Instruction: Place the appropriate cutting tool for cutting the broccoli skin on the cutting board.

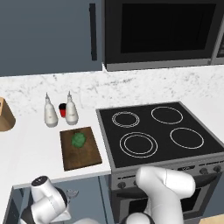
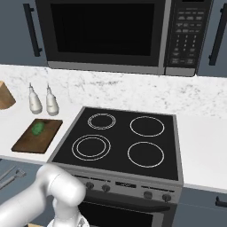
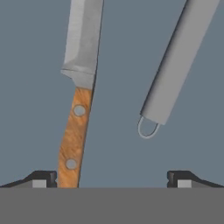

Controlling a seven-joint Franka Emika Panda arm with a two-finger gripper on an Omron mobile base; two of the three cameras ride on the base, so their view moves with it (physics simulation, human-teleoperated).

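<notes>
White bench (image 1: 35, 148) beside a black stove (image 1: 157, 131); released claw (image 3: 111, 177) over the knife (image 3: 78, 96), blade cut off.

1. we see a white counter (image 1: 35, 148) left of the stove, carrying the dark cutting board (image 1: 80, 148), 2 white bottles (image 1: 50, 112), a small red container (image 1: 63, 110) between them and a tan wooden block (image 1: 5, 115).
2. the broccoli (image 1: 78, 139) sits on the board.
3. we see a grey-blue surface (image 3: 118, 78) bearing the knife (image 3: 78, 87) and a silver utensil (image 3: 177, 65), lying apart.
</notes>
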